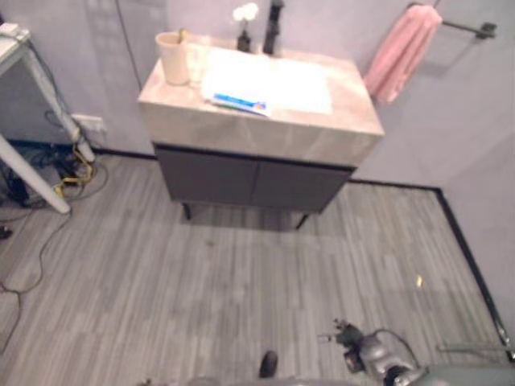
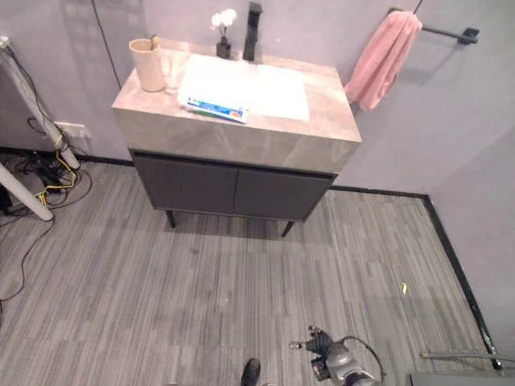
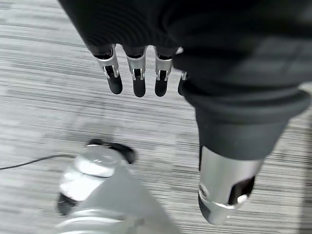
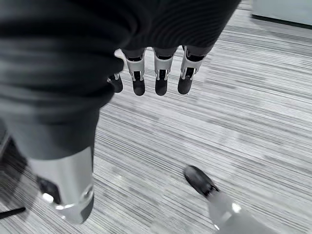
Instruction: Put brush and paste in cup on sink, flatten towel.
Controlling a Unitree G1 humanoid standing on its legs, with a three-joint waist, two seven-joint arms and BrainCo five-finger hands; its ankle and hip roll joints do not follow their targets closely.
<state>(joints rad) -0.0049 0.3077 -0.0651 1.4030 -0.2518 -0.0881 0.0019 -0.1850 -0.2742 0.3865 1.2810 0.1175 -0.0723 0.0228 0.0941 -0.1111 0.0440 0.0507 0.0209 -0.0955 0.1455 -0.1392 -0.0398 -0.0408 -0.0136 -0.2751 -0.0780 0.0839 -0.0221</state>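
Cup (image 1: 173, 58) standing at bench (image 1: 241, 129) left corner, brush inside; paste (image 1: 240, 103) lying at basin front edge; pink towel (image 1: 401, 52) hanging bunched on wall bar. Left hand (image 3: 204, 58) and right hand (image 4: 97, 53) hanging over floor, fingers (image 3: 139, 73) relaxed, holding nothing.

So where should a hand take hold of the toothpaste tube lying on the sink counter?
Probably across the middle of the toothpaste tube. It lies flat along the front edge of the sink basin, long side facing the robot, so a hand coming down from above, fingers across its narrow width, should fit best. The cup stands apart to the left, out of the way.
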